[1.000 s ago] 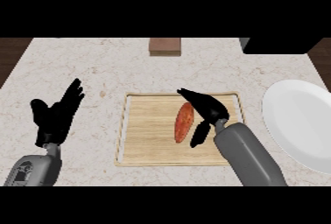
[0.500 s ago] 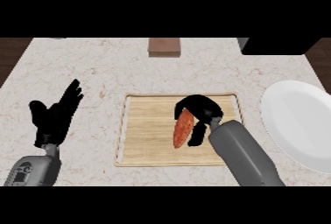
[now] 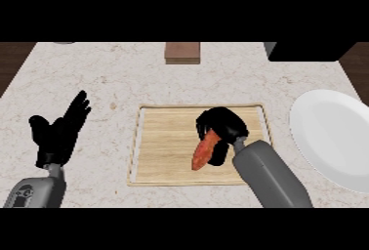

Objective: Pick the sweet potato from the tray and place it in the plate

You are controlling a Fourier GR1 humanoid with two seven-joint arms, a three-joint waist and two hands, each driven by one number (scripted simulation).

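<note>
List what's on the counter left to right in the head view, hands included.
left hand, open and resting → wooden tray → sweet potato on the tray, with the right hand curled over its top end → white plate at the right edge.

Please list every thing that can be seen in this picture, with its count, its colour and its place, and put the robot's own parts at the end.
counter: one, pale speckled stone, under everything
tray: one, light wood, centre of the counter
sweet potato: one, orange-red, on the tray, upper end under the right hand
plate: one, white, right of the tray, cut by the view's edge
block: one, brown, far edge of the counter
dark box: one, black, far right corner
left hand: one, black, open, resting left of the tray
right hand: one, black, curled round the sweet potato
</note>
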